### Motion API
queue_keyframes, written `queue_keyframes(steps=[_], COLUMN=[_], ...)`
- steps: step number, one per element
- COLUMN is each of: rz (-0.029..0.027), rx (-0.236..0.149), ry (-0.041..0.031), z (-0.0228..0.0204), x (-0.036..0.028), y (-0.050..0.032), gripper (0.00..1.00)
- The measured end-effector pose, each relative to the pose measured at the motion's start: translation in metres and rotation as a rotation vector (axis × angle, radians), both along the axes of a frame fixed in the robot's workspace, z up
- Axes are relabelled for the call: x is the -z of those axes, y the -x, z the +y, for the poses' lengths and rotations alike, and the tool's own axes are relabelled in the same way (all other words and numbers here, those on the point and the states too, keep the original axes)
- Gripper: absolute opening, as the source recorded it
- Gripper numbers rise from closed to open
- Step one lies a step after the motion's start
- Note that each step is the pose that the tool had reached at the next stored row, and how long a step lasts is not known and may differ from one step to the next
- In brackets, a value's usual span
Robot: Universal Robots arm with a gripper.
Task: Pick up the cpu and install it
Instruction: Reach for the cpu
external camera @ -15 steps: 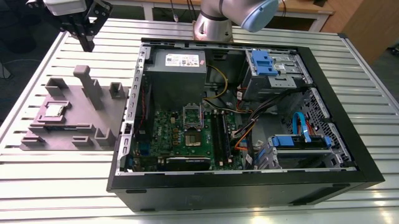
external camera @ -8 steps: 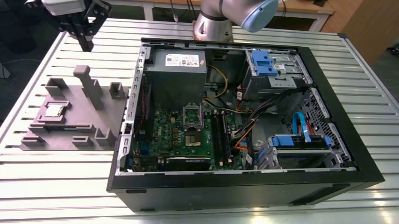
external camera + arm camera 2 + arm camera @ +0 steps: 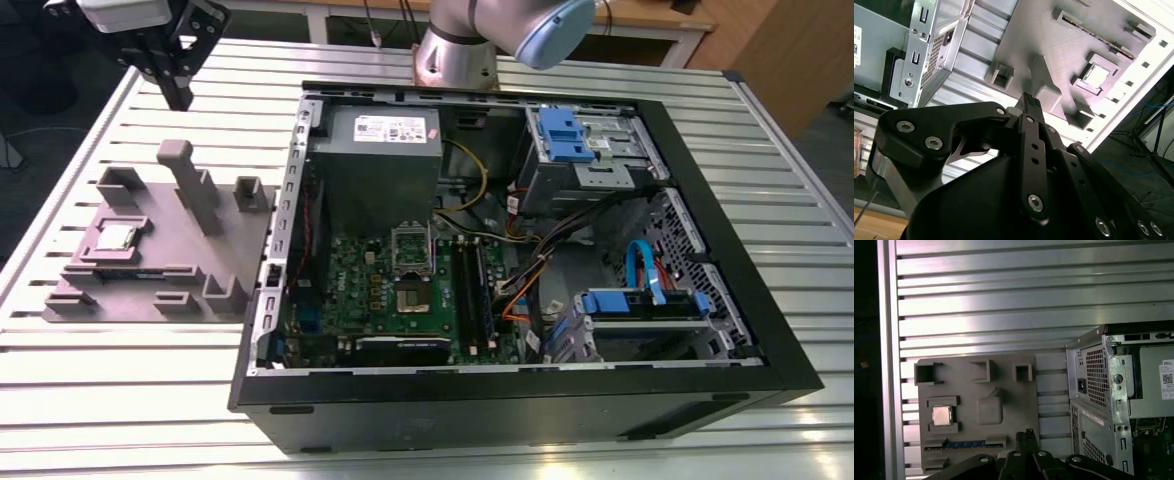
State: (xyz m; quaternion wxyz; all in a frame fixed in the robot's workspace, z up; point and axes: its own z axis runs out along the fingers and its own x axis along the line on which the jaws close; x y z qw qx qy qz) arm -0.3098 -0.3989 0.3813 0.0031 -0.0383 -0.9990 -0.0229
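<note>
Your pincer (image 3: 175,98) hangs with its fingers pressed together on nothing, above the slatted table (image 3: 80,400) and well apart from the cpu (image 3: 116,237). The cpu lies flat, shiny face up, in a shallow pocket of the grey block (image 3: 160,262), on the exterior view's left of the open computer case (image 3: 534,410). It is square, so it has no long axis; its edges run in line with the block's edges. Upright posts (image 3: 187,185) rise from the block between the cpu and the case. Inside the case, the socket (image 3: 412,250) sits on the green board (image 3: 360,280), near the grey power box (image 3: 380,165).
</note>
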Motion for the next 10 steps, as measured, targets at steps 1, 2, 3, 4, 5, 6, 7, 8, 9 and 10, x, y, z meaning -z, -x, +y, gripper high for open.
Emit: queue_keyframes(steps=[1, 2, 3, 4, 5, 6, 7, 8, 9, 10], rz=[0.0001, 0.0001, 0.0, 0.0, 0.0, 0.0001, 0.0001, 0.0001, 0.0001, 0.0001], rx=[0.0, 0.0, 0.0, 0.0, 0.0, 0.0, 0.0, 0.0, 0.0, 0.0], ry=[0.0001, 0.0, 0.0, 0.0001, 0.0, 0.0, 0.0, 0.0, 0.0, 0.0], z=[0.0, 0.0, 0.0, 0.0, 0.0, 0.0, 0.0, 0.0, 0.0, 0.0], x=[0.0, 0.0, 0.0, 0.0, 0.0, 0.0, 0.0, 0.0, 0.0, 0.0], y=[0.0002, 0.0004, 0.0006, 0.0008, 0.001, 0.0012, 0.0015, 0.0018, 0.002, 0.0022], gripper=[0.11, 0.11, 0.11, 0.11, 0.11, 0.11, 0.11, 0.11, 0.11, 0.11])
